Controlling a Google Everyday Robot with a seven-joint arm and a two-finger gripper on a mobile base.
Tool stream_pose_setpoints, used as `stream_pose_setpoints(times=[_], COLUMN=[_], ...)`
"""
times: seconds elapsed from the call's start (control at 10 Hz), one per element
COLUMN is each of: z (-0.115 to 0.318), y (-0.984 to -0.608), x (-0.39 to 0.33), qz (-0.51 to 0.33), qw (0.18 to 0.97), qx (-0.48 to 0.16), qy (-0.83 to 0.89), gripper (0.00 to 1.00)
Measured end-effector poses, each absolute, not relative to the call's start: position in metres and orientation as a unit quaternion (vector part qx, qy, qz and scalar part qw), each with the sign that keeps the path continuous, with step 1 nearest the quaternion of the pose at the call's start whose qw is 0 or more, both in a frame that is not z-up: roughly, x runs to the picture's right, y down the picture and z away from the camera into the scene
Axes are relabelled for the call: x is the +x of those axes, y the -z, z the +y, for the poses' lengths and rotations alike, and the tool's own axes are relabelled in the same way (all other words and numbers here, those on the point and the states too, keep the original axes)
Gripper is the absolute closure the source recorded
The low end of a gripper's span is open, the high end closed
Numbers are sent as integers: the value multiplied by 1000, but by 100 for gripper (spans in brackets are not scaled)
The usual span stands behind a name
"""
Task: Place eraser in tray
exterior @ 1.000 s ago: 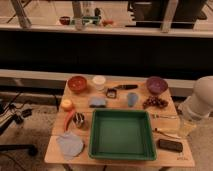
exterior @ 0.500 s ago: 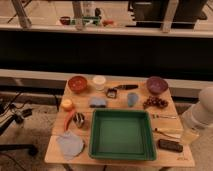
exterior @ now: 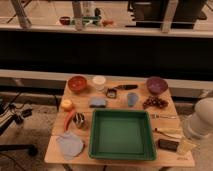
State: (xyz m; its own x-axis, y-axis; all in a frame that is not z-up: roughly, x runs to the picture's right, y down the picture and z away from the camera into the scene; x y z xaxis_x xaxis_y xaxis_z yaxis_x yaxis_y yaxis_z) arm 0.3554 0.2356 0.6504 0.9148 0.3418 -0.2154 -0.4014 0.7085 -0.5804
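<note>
The white arm point(exterior: 202, 118) is sinking lower at the table's point(exterior: 116, 104) right edge, bringing what looks like the gripper point(exterior: 185, 145), jaws spread wide and empty, close beside the eraser point(exterior: 167, 144), which is lying untouched just right of the green tray point(exterior: 93, 135), so the pickup is only beginning

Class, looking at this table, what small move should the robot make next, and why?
Probably bring the hand, just below the white arm at the right edge, down over the eraser. The eraser lies on the table just right of the tray, not yet in it.
</note>
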Motion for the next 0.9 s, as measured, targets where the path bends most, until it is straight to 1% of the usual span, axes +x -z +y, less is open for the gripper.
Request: stream_pose_setpoints(times=[0.2,0.7,0.9], z=[253,275,281], y=[-662,-686,-689], x=[360,388,394], qz=[47,45,42], qw=[922,918,917], qx=[-331,-343,-347], qy=[-196,-194,-191], gripper=[20,20,20])
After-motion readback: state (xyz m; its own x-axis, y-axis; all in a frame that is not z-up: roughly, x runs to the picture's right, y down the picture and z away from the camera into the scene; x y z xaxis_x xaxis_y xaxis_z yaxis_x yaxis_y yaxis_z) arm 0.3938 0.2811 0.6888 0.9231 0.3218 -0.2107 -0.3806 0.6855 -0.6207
